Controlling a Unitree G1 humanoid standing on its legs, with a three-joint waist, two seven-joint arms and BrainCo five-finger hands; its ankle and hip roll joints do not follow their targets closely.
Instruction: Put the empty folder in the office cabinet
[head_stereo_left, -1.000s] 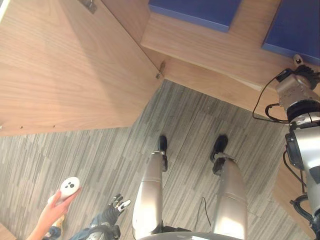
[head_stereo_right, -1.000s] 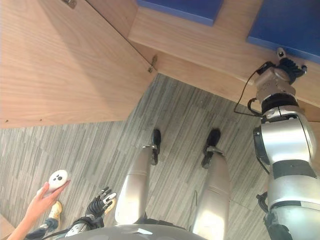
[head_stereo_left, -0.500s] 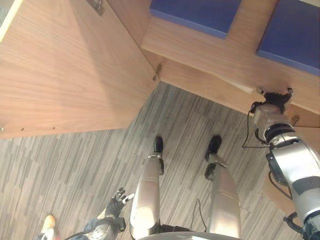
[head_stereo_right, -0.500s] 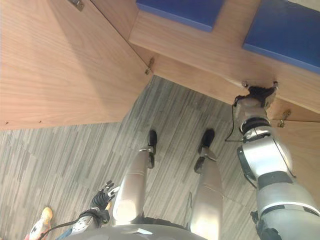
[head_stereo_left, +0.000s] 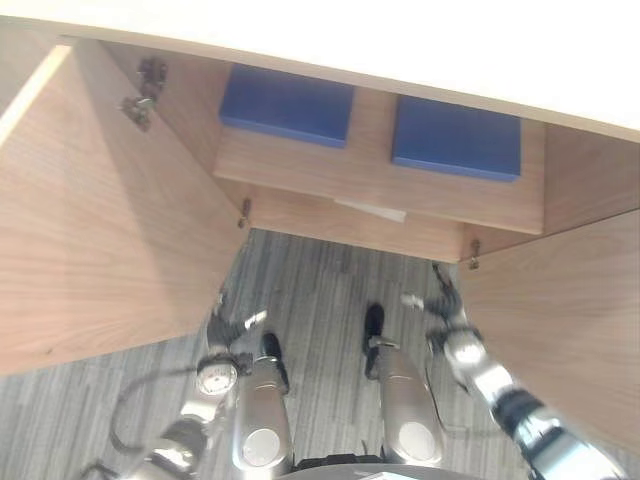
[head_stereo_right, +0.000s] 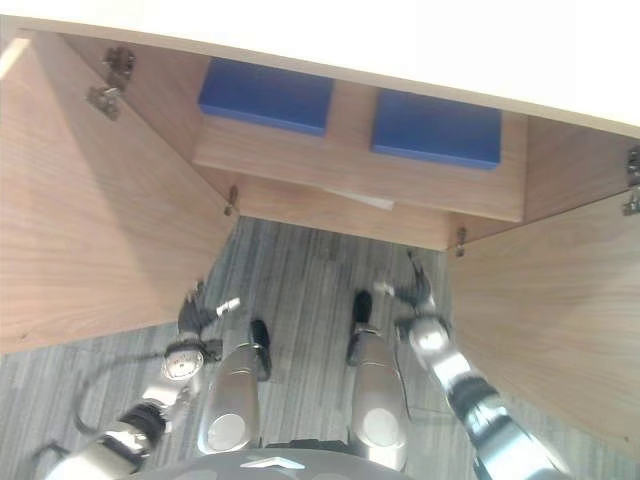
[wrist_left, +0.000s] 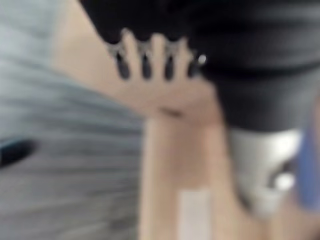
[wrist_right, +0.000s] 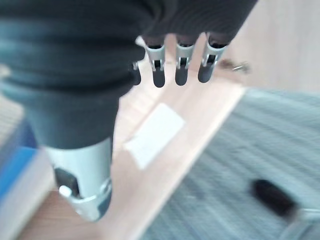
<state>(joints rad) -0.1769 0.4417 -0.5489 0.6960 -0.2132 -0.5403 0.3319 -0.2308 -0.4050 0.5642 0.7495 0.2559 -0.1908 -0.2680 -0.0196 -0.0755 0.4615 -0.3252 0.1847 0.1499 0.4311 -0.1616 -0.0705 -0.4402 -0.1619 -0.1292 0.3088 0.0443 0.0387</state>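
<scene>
Bright, even light; the cabinet (head_stereo_left: 380, 190) interior sits in soft shadow, and both wrist views are motion-blurred.

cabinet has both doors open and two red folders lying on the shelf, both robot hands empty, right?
Not quite: the two folders on the cabinet shelf are blue, not red, as the left eye view shows. Both doors stand open, and the left hand and right hand hold nothing.

Open wooden cabinet (head_stereo_left: 380, 190), both doors swung out: left door (head_stereo_left: 100, 230), right door (head_stereo_left: 560, 310). Two blue folders lie flat on the shelf, left folder (head_stereo_left: 288, 104) and right folder (head_stereo_left: 457, 137), apart with bare wood between. White sheet (head_stereo_left: 372, 209) on cabinet bottom board, below the shelf. Left hand (head_stereo_left: 228, 325) and right hand (head_stereo_left: 437, 300) low over grey striped carpet (head_stereo_left: 320, 290), fingers loose, holding nothing.
</scene>
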